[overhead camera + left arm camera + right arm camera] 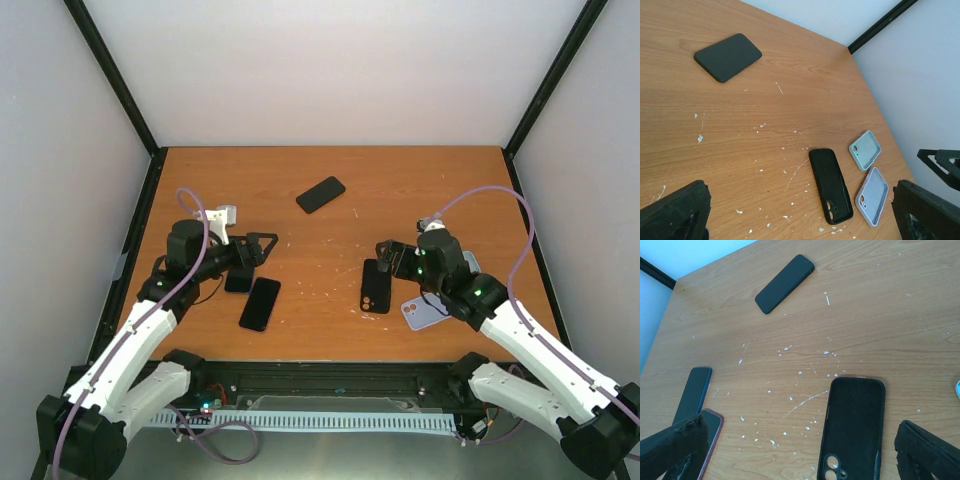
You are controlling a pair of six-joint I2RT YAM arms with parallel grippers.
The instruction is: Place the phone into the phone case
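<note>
Centre-right, blk phone case (375,292), hollow up

both arms (140,335) are white with black joints (185,243) and lilac cables (523,230).

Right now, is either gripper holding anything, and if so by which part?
Nothing is held. The left gripper and the right gripper are both open and empty; the black case lies free on the table.

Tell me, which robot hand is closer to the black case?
The right one. The right gripper is open high above the black case. The left gripper, also open, is far off to the case's left.
</note>
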